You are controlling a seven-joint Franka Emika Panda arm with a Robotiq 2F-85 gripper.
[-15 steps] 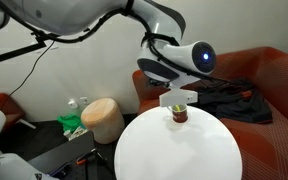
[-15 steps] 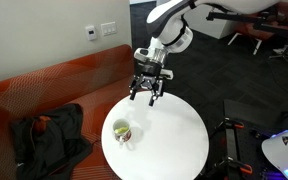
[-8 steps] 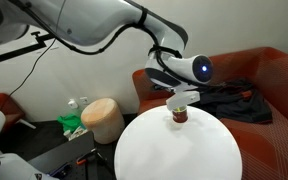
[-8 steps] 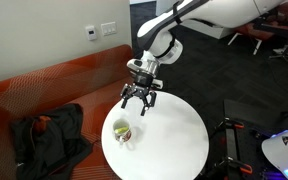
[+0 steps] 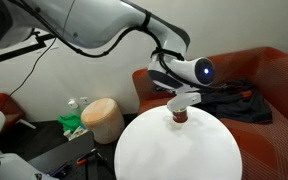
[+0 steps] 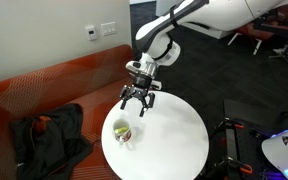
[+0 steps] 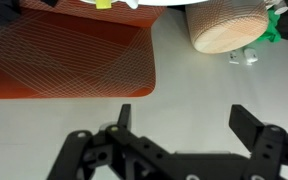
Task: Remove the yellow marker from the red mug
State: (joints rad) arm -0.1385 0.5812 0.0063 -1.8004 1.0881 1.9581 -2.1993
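Note:
The red mug (image 5: pixel 179 116) stands on the round white table (image 5: pixel 174 150) near its far edge. It also shows in an exterior view (image 6: pixel 121 132), where a yellow-green patch inside it is the yellow marker (image 6: pixel 120 128). My gripper (image 6: pixel 137 100) hovers above and beside the mug, open and empty. In an exterior view (image 5: pixel 181 101) it covers the mug's top, so the marker is hidden there. In the wrist view the open fingers (image 7: pixel 184 120) frame bare wall. A yellow bit (image 7: pixel 102 4) shows at the top edge.
An orange-red sofa (image 6: pixel 44 90) stands behind the table with dark clothing (image 6: pixel 49 135) on it. A tan cylindrical stool (image 5: pixel 102 118) stands on the floor beside the table and shows in the wrist view (image 7: pixel 229 25). Green items lie by the stool.
The gripper has moved down and sideways toward the mug and turned over the last second. It has barely moved in the last half second. It stays open.

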